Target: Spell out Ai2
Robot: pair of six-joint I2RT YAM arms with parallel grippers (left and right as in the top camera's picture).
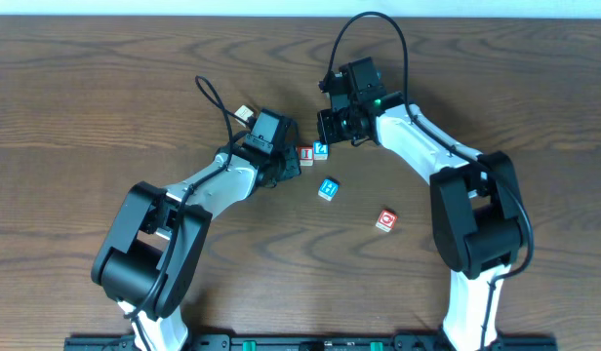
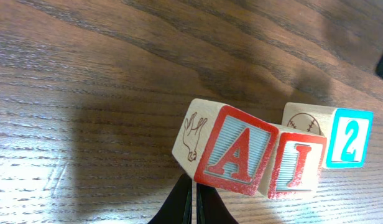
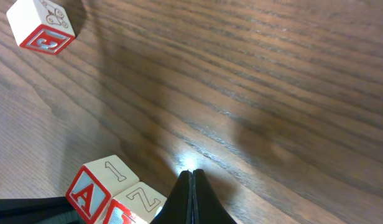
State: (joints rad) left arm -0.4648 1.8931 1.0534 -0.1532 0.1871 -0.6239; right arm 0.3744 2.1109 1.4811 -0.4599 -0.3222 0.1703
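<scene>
Three wooden letter blocks stand in a row. In the left wrist view the red A block [image 2: 235, 151] is tilted out of line, next to the red I block [image 2: 297, 163] and the cyan 2 block [image 2: 348, 138]. In the overhead view the I block [image 1: 305, 154] and the 2 block [image 1: 321, 148] show, and the A block is hidden under my left gripper [image 1: 286, 162]. My left gripper [image 2: 193, 200] is shut and empty, its tips at the A block's near edge. My right gripper [image 1: 332, 133] is shut and empty just behind the row. Its tips [image 3: 191, 177] are beside the 2 block.
A blue-framed block [image 1: 328, 188] lies just in front of the row. A red-framed block [image 1: 385, 220] lies further to the front right. Another red-framed block [image 3: 41, 25] sits apart in the right wrist view. A pale block [image 1: 244, 113] is behind the left arm.
</scene>
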